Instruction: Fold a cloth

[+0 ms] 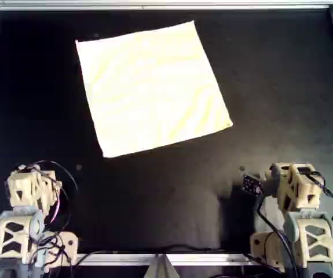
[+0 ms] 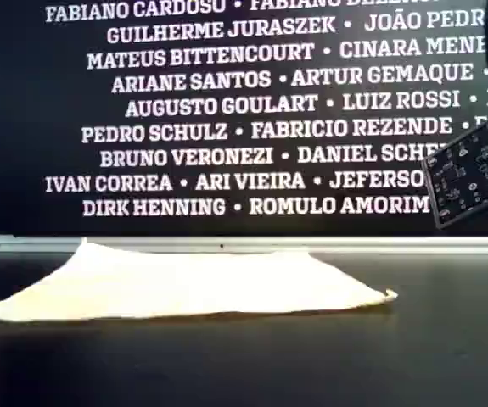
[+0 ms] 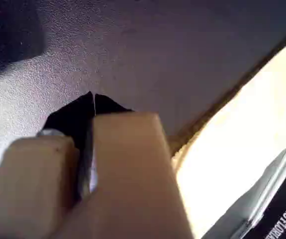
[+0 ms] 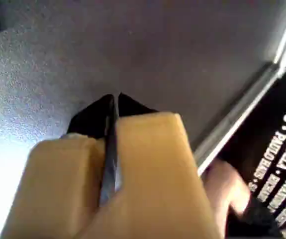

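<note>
The cloth [image 1: 152,87] is a pale cream-yellow square lying flat and unfolded on the black surface, turned slightly, in the upper middle of the overhead view. It appears low and wide in the exterior view [image 2: 184,284], with its corners slightly raised. My left gripper [image 3: 93,97] is shut with nothing in it, hovering over bare black surface with the cloth's edge [image 3: 242,149] off to one side. My right gripper [image 4: 116,98] is also shut and empty. The left arm [image 1: 30,191] stands at the overhead view's lower left and the right arm [image 1: 293,191] at its lower right, both well short of the cloth.
A metal rail [image 1: 154,6] frames the black table and shows in the exterior view [image 2: 227,244] behind the cloth. A dark wall with white names [image 2: 227,102] stands beyond it. A small circuit board [image 2: 468,174] hangs on the right arm. Loose cables [image 1: 59,191] trail by the left arm.
</note>
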`<state>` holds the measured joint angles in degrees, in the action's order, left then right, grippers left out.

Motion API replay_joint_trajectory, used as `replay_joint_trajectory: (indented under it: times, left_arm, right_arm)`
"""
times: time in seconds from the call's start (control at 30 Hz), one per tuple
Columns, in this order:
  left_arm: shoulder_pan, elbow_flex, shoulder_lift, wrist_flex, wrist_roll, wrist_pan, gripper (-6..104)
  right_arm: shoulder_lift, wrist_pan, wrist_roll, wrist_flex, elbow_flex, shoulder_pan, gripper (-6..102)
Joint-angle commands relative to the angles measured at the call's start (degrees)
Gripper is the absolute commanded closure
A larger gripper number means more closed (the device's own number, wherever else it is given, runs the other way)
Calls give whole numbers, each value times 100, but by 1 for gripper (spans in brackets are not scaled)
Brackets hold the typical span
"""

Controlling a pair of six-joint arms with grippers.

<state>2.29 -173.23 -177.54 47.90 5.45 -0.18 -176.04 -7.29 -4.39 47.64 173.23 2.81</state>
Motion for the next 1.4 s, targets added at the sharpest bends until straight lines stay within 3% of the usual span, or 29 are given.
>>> replay_joint_trajectory:
  times: [0.0, 0.47, 0.9, 1.0, 1.1, 1.17, 1.27, 1.37]
  left_arm:
    - [105, 62, 677, -448, -738, -44, 96]
    - [105, 62, 677, -448, -738, -26, 96]
    - [9, 211, 404, -580, -809, 88, 96]
    - [-299, 264, 9, -589, -729, 422, 95]
    - [-1002, 387, 35, -589, -729, 949, 87]
    - [-1336, 413, 35, -589, -729, 1116, 79]
    - [-1424, 431, 35, -589, -729, 1143, 69]
    - [-1512, 659, 35, -633, -817, 1239, 62]
  right_arm:
    - [325, 352, 712, -369, 62, 149, 95]
    - [334, 431, 642, -369, 62, 158, 95]
    - [-185, 343, 729, -387, -334, 105, 95]
    - [-290, 439, 659, -396, -527, 167, 89]
    - [-272, 439, 686, -396, -598, 167, 75]
    - [-272, 352, 721, -396, -598, 158, 67]
    - [-272, 343, 642, -396, -606, 97, 59]
    - [-272, 343, 747, -387, -694, 123, 54]
